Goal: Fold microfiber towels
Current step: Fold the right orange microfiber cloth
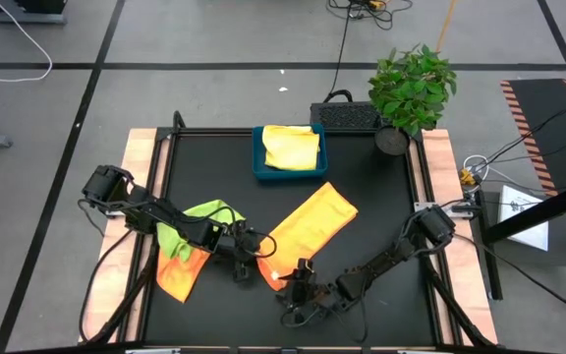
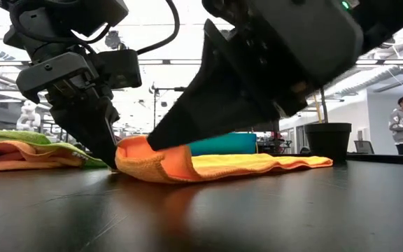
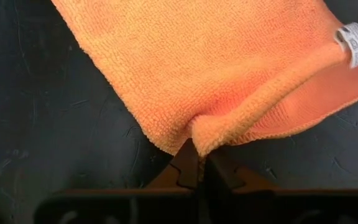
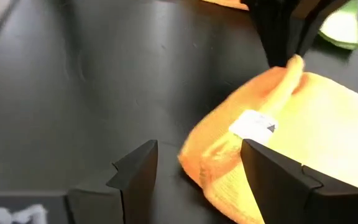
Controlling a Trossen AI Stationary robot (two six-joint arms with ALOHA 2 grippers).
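Right gripper [image 4: 197, 168], fingers spread, sits low beside the soft orange microfiber towel [image 1: 308, 228] mid-table; left gripper [image 3: 196, 177] pinches its near corner. Lift slowly, keep the edge taut, fold across.

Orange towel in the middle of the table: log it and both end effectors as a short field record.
towel: orange towel, folded over, lying flat on the black table
left end effector: shut on a pinched corner of the orange towel
right end effector: open, hovering at the towel's near end by its white tag, not gripping
other cloths: yellow towel in the blue tray; green and orange pile under the left arm
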